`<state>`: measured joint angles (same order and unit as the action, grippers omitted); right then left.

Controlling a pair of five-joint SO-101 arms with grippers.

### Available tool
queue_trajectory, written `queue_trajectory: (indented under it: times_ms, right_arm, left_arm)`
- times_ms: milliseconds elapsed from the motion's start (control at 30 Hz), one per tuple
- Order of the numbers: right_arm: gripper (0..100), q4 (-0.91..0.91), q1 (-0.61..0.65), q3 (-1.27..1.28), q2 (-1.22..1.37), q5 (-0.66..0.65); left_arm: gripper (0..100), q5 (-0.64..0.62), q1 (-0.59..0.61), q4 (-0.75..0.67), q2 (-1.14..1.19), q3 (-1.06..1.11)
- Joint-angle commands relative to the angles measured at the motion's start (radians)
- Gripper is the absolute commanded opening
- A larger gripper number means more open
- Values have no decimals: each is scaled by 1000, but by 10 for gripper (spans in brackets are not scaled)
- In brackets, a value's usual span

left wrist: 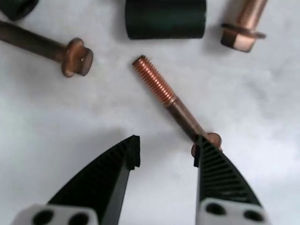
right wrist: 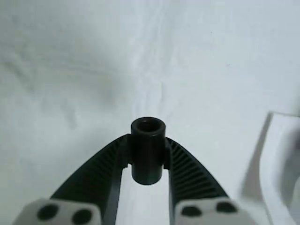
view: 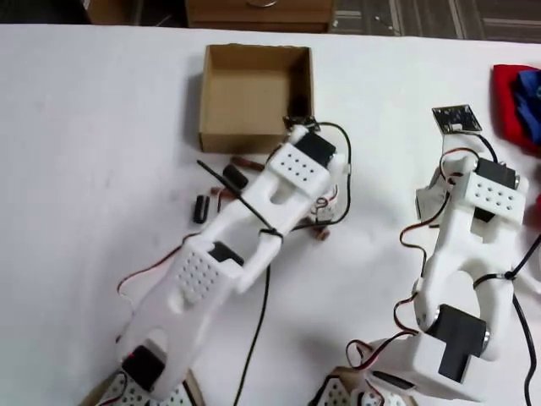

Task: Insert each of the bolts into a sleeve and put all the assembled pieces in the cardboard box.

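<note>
My left gripper (left wrist: 166,150) is open just above the white table. A copper bolt (left wrist: 168,101) lies slanted in front of it, its head touching one fingertip (left wrist: 202,147). Two more bolts (left wrist: 47,47) (left wrist: 243,28) and a black sleeve (left wrist: 165,18) lie beyond. My right gripper (right wrist: 147,142) is shut on another black sleeve (right wrist: 148,127), held upright with its bore showing. In the high view the left arm (view: 254,211) stretches toward the open cardboard box (view: 254,127), with loose sleeves (view: 200,208) and bolts (view: 245,161) beside it. The right arm (view: 473,220) stands apart at the right.
A red and blue cloth (view: 517,101) lies at the table's right edge. A small dark card (view: 456,118) sits just beyond the right arm. Black and red cables (view: 254,330) trail over the table between the arms. A second sleeve end (left wrist: 16,5) shows in the left wrist view.
</note>
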<state>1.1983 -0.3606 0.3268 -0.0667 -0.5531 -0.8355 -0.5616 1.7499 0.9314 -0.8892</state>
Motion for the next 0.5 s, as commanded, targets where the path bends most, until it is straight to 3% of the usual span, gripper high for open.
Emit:
queue_trajectory:
  times_ms: [0,467]
  right_arm:
    - [20,-10,-5,-6,-54,-8]
    - [20,-10,-5,-6,-54,-8]
  left_arm:
    - [212,-5,2,-5,35,-68]
    - [211,0,-2,15,143,-122]
